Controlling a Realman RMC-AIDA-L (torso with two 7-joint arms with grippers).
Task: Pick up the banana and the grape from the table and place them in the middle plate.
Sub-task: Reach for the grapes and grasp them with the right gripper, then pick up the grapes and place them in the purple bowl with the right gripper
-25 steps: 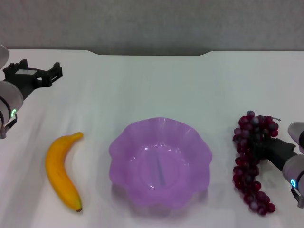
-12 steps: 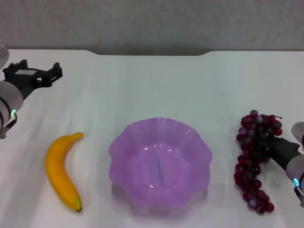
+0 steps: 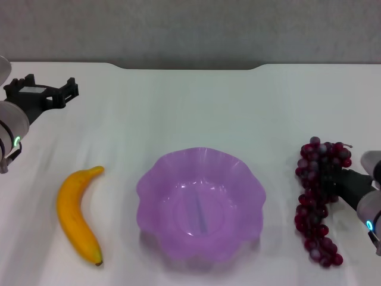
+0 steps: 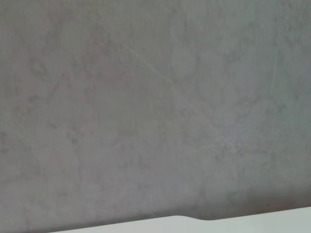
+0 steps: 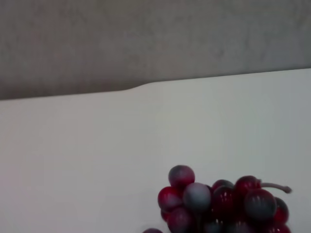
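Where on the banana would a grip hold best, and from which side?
Grip the banana at its thick middle from above, jaws across its width. It lies flat on the table, clear of the plate; both ends taper.

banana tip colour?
The banana is yellow-orange with a dark tip at its near end; the head view shows it best.

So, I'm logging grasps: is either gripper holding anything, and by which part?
The right gripper is closed on the grape bunch, around its upper-middle part. The left gripper holds nothing.
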